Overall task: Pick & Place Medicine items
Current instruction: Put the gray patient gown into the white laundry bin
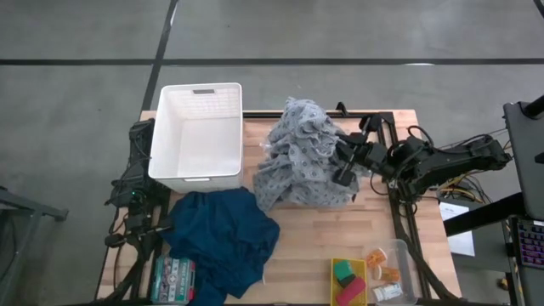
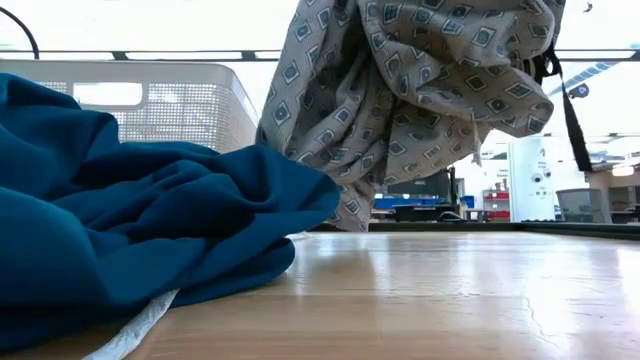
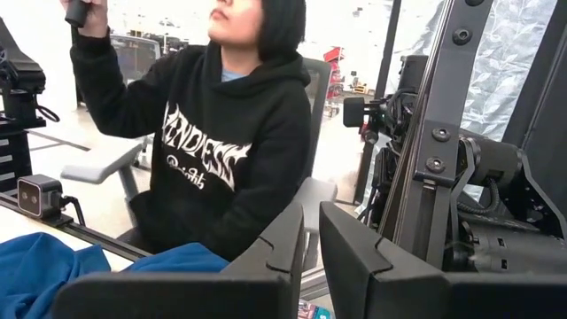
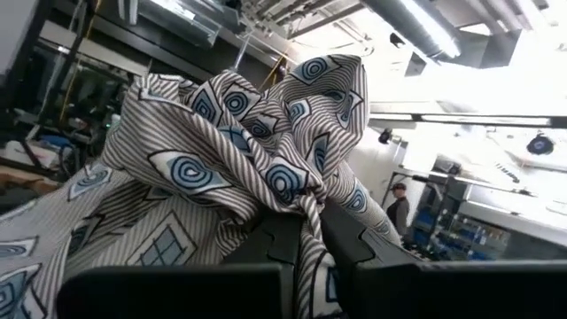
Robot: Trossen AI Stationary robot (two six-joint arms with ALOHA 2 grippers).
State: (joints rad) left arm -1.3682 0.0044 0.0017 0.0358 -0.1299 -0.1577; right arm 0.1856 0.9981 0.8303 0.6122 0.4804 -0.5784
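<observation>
The medicine items, a small white carton (image 1: 387,292) and tiny orange pieces (image 1: 388,274), lie in a clear tray (image 1: 406,255) at the table's near right corner. No gripper is near them. My right gripper (image 1: 344,167) is raised over the table's middle right and shut on a grey patterned cloth (image 1: 302,157). That cloth hangs large in the low view (image 2: 420,90). My left gripper (image 3: 310,257) waits level at the table's left edge, its fingers close together with nothing between them. My right gripper pinches a bunched, gathered fold of the grey cloth (image 4: 306,211) between its two fingers, several layers together. The fingers come from the table's right side, slanting a little upward. The cloth drapes down from the hold, and its lower end (image 2: 345,215) hangs close to the table top.
A white basket (image 1: 195,132) stands at the far left. A blue cloth (image 1: 225,238) lies heaped near left, beside a green-and-white box (image 1: 174,276). Green and pink blocks (image 1: 347,282) sit left of the tray. A person (image 3: 221,151) sits beyond the table's near side.
</observation>
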